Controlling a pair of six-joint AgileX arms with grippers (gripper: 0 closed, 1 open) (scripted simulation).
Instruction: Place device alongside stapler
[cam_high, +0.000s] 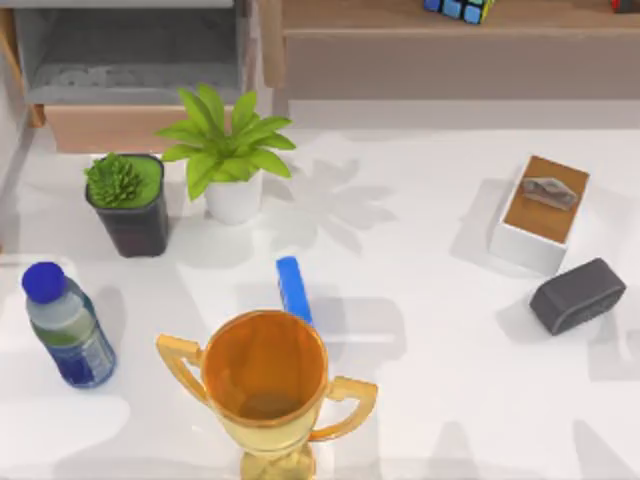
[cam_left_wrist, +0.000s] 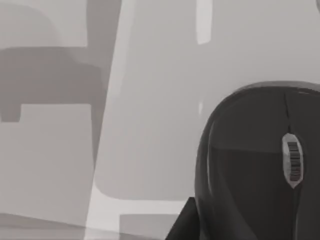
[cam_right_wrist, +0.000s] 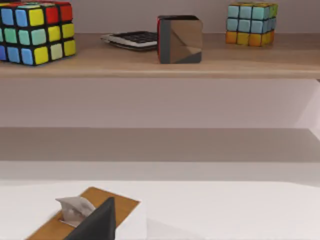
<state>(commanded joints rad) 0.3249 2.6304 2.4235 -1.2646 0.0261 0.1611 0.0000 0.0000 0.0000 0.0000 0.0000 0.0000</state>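
Observation:
The device (cam_high: 578, 295), a small dark grey rounded block, lies on the white table at the far right, just in front of the white box. The stapler (cam_high: 294, 290), a narrow bright blue bar, lies near the middle of the table, with its near end hidden behind the gold trophy's cup. The two are far apart. A dark wedge of my left gripper (cam_left_wrist: 182, 222) shows at the edge of the left wrist view. A similar dark wedge of my right gripper (cam_right_wrist: 97, 222) sits low in the right wrist view, in front of the white box (cam_right_wrist: 131, 220).
A gold trophy (cam_high: 265, 380) stands at front centre and a blue-capped bottle (cam_high: 65, 325) at front left. Two potted plants (cam_high: 130, 200) (cam_high: 232, 160) stand behind them. A white box with a brown top (cam_high: 542, 215) sits right. A dark mouse (cam_left_wrist: 260, 165) looms close. A shelf (cam_right_wrist: 160, 62) holds cubes.

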